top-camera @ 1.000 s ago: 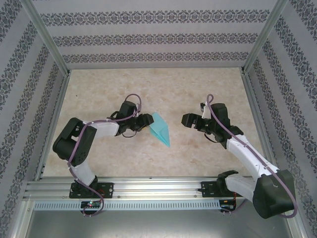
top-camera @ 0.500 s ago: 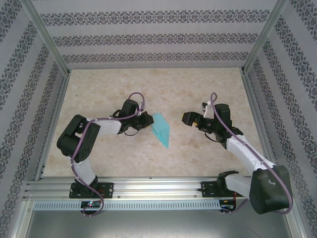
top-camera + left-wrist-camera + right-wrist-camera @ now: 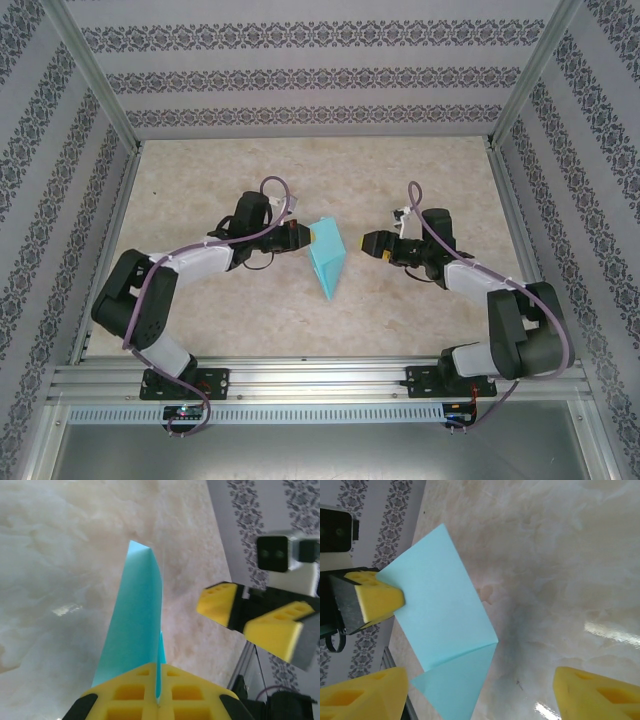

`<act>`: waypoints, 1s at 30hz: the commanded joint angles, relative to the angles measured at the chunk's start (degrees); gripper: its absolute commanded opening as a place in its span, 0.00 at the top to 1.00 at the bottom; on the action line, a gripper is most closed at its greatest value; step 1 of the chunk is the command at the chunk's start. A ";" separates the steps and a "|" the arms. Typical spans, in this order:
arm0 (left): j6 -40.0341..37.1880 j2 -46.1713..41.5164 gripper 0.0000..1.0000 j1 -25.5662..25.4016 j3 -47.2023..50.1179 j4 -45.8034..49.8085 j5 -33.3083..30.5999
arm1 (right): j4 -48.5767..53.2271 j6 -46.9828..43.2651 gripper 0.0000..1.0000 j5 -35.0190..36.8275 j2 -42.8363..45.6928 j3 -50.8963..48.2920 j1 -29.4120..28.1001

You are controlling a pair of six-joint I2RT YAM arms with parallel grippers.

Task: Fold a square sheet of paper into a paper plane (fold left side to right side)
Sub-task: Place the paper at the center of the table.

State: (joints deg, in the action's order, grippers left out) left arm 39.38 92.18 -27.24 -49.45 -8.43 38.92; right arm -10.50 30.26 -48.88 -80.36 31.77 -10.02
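The square sheet of paper is folded into a slim, pointed turquoise paper plane (image 3: 327, 260) near the middle of the table, its tip toward the near edge. My left gripper (image 3: 300, 237) is shut on its wide end; in the left wrist view the yellow pads (image 3: 125, 695) pinch the paper plane (image 3: 135, 625) edge-on. My right gripper (image 3: 368, 244) stands open just right of it, apart from the paper. In the right wrist view the paper plane (image 3: 440, 620) lies ahead of the open right gripper (image 3: 480, 695), with a left pad (image 3: 375, 600) on its corner.
The beige marbled table (image 3: 330, 180) is walled by patterned panels (image 3: 310, 75) on three sides. An aluminium rail (image 3: 320, 385) with both arm bases runs along the near edge.
The left jaws have closed on the plane and the left arm has stretched farther out, turning the plane. The right gripper has moved left toward it and its jaws have narrowed a little.
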 commanded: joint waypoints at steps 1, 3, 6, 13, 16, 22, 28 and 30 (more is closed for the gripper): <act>-5.57 -2.78 0.96 0.57 1.01 1.60 5.10 | -7.61 -1.16 0.27 -7.10 -2.36 1.28 -0.78; -6.30 -3.85 0.97 0.59 1.02 1.42 6.49 | -11.75 0.85 0.30 -9.94 -3.80 1.19 -1.07; -7.10 -5.03 0.98 0.61 0.85 1.20 8.79 | -13.05 0.68 0.31 -11.94 -4.57 1.75 -2.23; -8.48 -5.71 0.99 0.61 0.40 1.77 11.96 | -11.91 -0.50 0.33 -13.08 -5.87 3.77 -4.52; -9.29 -6.29 0.99 0.60 0.21 2.77 12.26 | -12.12 -0.42 0.34 -13.12 -6.78 4.39 -4.88; -9.84 -6.97 1.00 0.55 0.36 3.13 12.86 | -12.00 -0.59 0.41 -13.67 -8.24 5.58 -5.20; -10.34 -6.76 1.00 0.61 0.49 3.67 13.03 | -12.60 -0.07 0.53 -14.44 -9.31 5.85 -5.55; -10.52 -6.58 1.00 0.61 0.38 4.01 12.90 | -12.57 -0.01 0.57 -14.62 -9.16 5.85 -5.79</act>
State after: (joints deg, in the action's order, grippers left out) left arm 31.24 86.67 -27.03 -49.25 -5.65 50.54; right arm -20.71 31.22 -61.52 -89.32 36.29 -15.00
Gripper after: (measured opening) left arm 0.060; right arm 0.443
